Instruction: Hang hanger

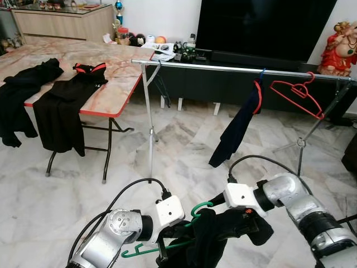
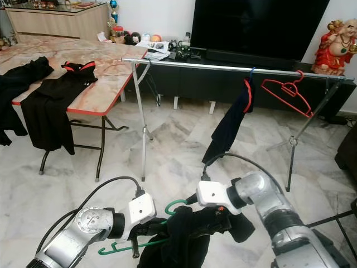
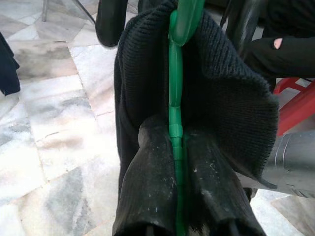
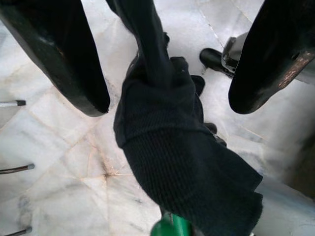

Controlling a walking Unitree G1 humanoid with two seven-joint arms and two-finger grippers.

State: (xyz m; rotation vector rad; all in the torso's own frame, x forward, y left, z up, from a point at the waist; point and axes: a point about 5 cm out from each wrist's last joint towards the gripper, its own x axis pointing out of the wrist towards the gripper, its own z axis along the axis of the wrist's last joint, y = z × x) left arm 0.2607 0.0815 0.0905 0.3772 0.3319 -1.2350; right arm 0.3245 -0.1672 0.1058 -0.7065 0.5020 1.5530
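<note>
I had the left gripper (image 3: 174, 162) clamped on the green hanger (image 1: 184, 240), low and well short of the rail (image 1: 234, 68); the right gripper (image 4: 167, 73) gaped around the black garment (image 4: 172, 147). I'd lift level, hook leading.

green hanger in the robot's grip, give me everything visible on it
The green plastic hanger is thin, with an open curved hook and slim arms. It sits low in front of the robot, tilted, hook up and toward the right arm. A black knit garment is draped over it, hiding its middle. The left end effector is shut on its shaft, fingers either side. The right end effector is open, straddling the garment without pinching it. The hanger is not yet on the metal clothes rail.
</note>
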